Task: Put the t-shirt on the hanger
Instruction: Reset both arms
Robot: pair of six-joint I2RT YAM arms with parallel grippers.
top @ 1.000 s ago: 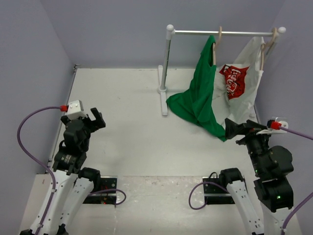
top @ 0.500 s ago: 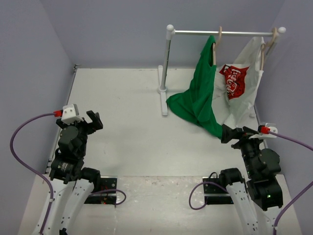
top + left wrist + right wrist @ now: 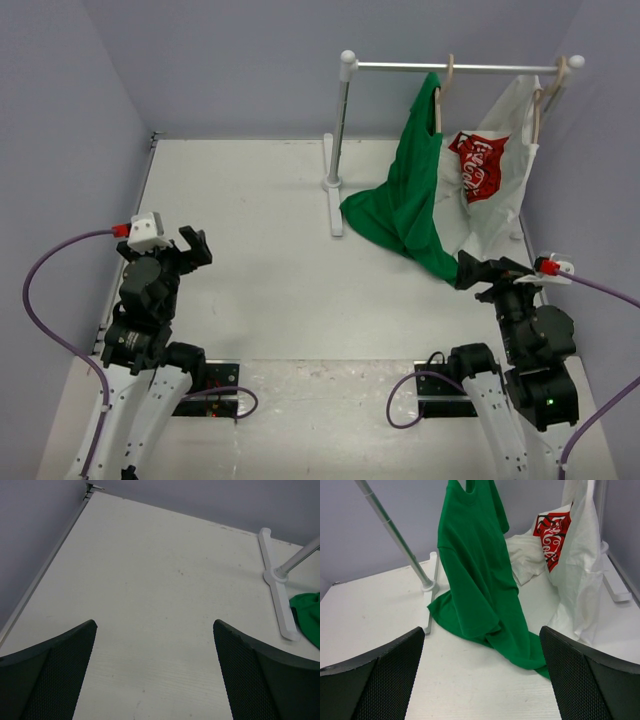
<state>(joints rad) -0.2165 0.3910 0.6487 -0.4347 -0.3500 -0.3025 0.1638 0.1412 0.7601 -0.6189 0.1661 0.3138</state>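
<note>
The t-shirt (image 3: 405,200) hangs right of centre in the top view. Its neck is up at the hanger (image 3: 449,72) on the rail (image 3: 400,66), its body drapes down at a slant, and its lower part is pooled on the table (image 3: 250,200) beside the rack's foot. We cannot tell whether both shoulders sit on the hanger. The white shirt (image 3: 505,170) hangs just right of it, touching. The left gripper (image 3: 193,245) stands spread and empty at the near left, well apart from the cloth. The right gripper (image 3: 487,268) is also spread and empty, near the green hem.

The left wrist view shows its fingers wide over bare table. Only a green corner shows at the right edge, beside the rack's foot.

The right wrist view shows its fingers wide, facing the draped garment squarely, with the hem lying between them and farther off.

We judge the cloth light, soft and limp. It will fold, stretch and slide off smooth wood if tugged. The best hold looks to be a pinch on the loose shoulder seam or collar edge. The hem is a poor hold, since pulling there could drag the garment off the hanger.
</note>
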